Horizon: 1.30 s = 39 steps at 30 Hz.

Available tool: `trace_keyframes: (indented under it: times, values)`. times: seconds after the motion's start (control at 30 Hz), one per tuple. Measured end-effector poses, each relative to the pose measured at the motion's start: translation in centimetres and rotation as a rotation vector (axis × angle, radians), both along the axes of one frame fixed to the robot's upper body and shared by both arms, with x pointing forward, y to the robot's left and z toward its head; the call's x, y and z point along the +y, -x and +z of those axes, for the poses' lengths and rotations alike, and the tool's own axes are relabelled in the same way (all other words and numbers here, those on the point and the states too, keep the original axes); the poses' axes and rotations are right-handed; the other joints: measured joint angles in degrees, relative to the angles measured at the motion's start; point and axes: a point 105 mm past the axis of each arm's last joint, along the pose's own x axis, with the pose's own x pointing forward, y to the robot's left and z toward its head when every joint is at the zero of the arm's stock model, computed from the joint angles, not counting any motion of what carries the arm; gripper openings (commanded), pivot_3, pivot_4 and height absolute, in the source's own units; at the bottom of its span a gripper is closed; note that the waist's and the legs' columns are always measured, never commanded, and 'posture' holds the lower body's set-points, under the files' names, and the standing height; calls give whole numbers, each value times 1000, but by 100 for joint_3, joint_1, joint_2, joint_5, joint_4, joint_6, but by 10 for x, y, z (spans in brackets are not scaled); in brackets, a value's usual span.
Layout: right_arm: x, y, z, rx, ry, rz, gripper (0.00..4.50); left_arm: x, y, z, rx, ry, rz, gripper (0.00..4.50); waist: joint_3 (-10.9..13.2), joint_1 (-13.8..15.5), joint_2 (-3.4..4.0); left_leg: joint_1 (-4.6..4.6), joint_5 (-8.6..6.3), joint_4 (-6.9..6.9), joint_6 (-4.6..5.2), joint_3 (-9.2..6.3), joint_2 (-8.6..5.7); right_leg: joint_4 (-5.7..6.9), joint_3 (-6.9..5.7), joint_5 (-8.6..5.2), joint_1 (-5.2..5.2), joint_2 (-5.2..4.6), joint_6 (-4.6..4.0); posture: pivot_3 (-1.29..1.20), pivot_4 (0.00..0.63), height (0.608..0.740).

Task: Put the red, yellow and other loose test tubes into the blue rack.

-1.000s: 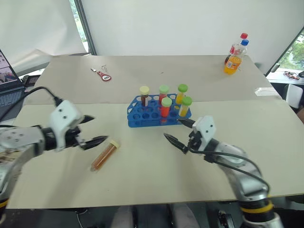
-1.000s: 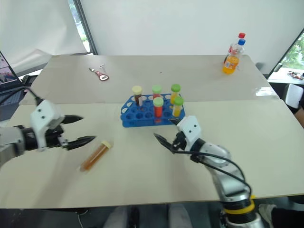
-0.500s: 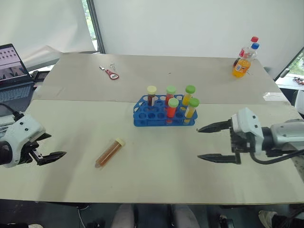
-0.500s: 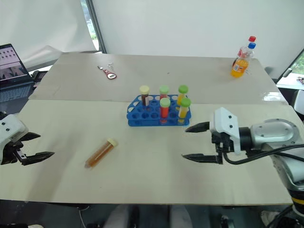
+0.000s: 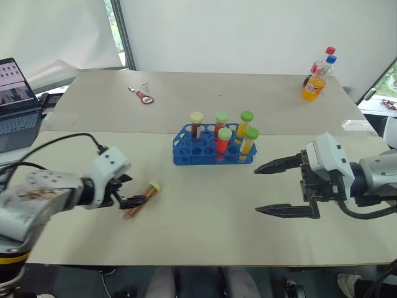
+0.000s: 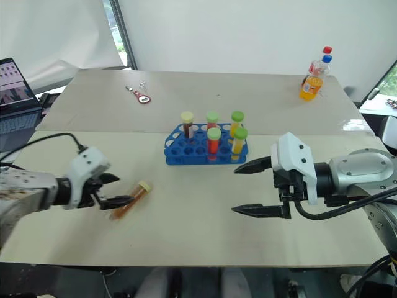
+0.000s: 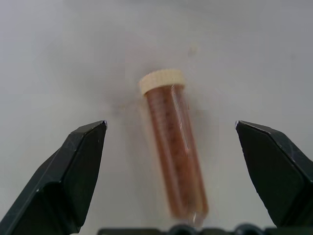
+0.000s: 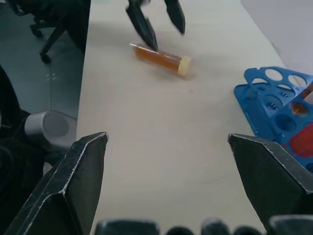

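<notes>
The left gripper (image 5: 133, 194) reaches low over the tabletop (image 5: 205, 236) near its front edge, angled downward, its fingers (image 7: 73, 176) spread apart with the loose amber test tube (image 5: 141, 198) lying flat between them, untouched. The tube's cream cap points toward the blue rack (image 5: 211, 152), which stands mid-tabletop holding five capped tubes. The right gripper (image 5: 279, 189) hangs above the tabletop toward the right edge, pointing across toward the left, fingers wide apart and holding nothing.
</notes>
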Motion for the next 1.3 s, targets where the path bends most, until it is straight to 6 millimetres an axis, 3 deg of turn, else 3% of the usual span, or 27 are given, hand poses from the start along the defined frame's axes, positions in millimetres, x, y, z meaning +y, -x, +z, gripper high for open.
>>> trace_keyframes:
  times: [0.4,0.5,0.63,0.7,0.93,1.13,1.3]
  values:
    - [12,1,10,-8,-24,31,4346,-9,-18,-30,47,-20,47,4500,1,32,-2,0,0,4,0,-6,-3,-1,1,0,4,-3,0,0,150,733]
    - [13,1,10,-2,-28,31,4390,-12,-23,-31,34,-32,40,3659,1,85,-2,1,1,11,1,-2,-5,3,0,0,7,-3,0,0,150,733]
    - [13,1,11,-1,-29,28,4390,-13,-27,-31,11,-57,15,1706,1,92,-2,-1,1,15,1,-1,-6,-1,-1,0,10,-4,1,0,150,733]
    - [11,-1,11,1,-34,20,4390,-15,-26,-31,5,-68,-14,944,1,87,-2,0,1,14,1,-1,-5,-1,0,0,9,-4,1,0,150,733]
    - [10,-2,11,5,-29,22,4390,-22,-22,-30,24,-70,-131,900,1,87,-2,-4,1,15,1,0,-4,-1,-1,0,7,-2,1,0,150,733]
    - [6,-3,7,9,-18,-13,4390,-34,-31,1,-54,15,-246,900,1,93,-2,-10,1,21,1,0,-5,1,-2,-1,6,-2,1,0,150,733]
    - [2,-10,10,-65,-54,-88,4390,-68,-64,66,-327,287,-309,900,0,99,-4,-24,0,41,4,-7,-11,0,-5,3,9,-2,8,0,150,733]
